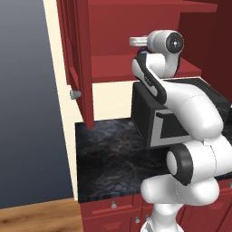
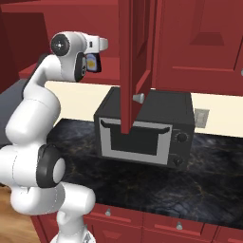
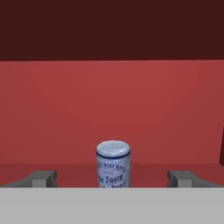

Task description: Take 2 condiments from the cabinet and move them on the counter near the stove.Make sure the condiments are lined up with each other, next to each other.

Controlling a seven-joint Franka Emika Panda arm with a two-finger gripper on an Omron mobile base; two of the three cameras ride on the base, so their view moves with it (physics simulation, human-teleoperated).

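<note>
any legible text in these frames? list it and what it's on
"Sauce": my best reading of the larger blue word on the white can standing on the cabinet shelf between the open gripper tips; blurred, so not certain.
The smaller blue line above it: too blurred to read.
Yellow label on the dark bottle: too small to read.
Microwave: no text readable.

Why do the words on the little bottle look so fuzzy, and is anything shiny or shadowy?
Hand view: the bottle has smeary label lettering and a soft highlight on its cap. Right base view: the microwave front is sharp, and the counter shows faint marbling with no glare. Left base view: the cabinet's right inner side is in dark shadow.
</note>
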